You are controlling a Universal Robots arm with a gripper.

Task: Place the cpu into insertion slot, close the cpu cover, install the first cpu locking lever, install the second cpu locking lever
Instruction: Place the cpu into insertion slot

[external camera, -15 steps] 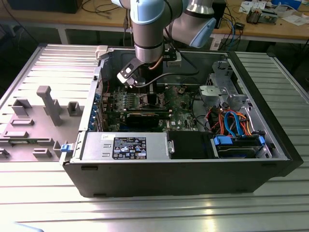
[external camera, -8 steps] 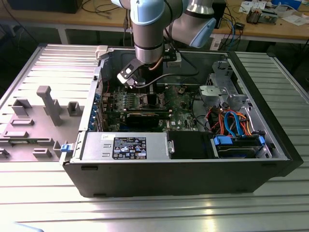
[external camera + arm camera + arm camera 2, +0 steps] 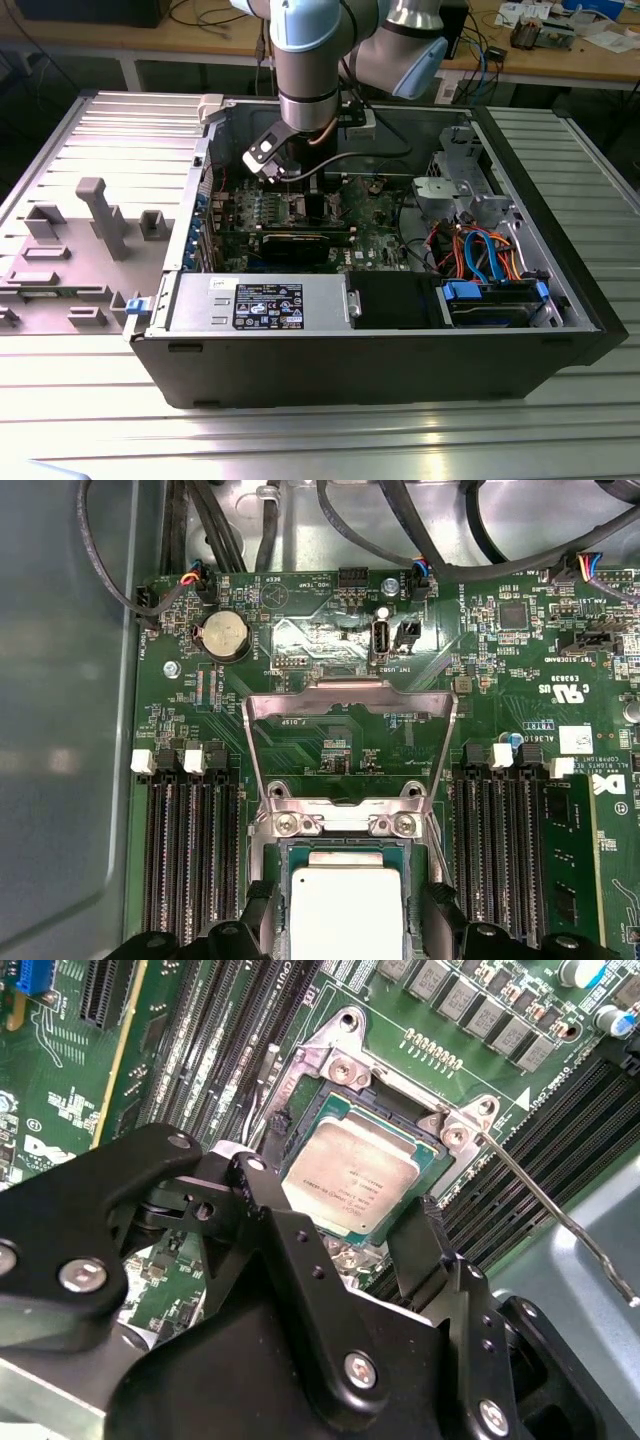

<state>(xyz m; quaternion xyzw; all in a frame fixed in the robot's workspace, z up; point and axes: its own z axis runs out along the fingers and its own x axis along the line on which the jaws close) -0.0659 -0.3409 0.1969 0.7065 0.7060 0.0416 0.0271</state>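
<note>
Cpu, small flat silver-grey square chip [image 3: 350, 1175], lying in silver-rimmed square insertion slot [image 3: 345, 1068]; black hand [image 3: 347, 908] spread either side, seemingly just clear; near edge hidden; silvery cpu cover frame [image 3: 350, 692] raised.

Robotics lab / electronics workshop. Signs: industrial robot arm [image 3: 310, 60] over opened desktop PC case [image 3: 350, 370], on ribbed alu table [image 3: 400, 440]. Grey fixtures [image 3: 100, 210] on plate [image 3: 130, 130] beside case. Wooden workbenches [image 3: 100, 38] at back w/ loose cables [image 3: 200, 15], small electronics [image 3: 540, 35]. First wrist view: bare motherboard [image 3: 480, 680].
</note>
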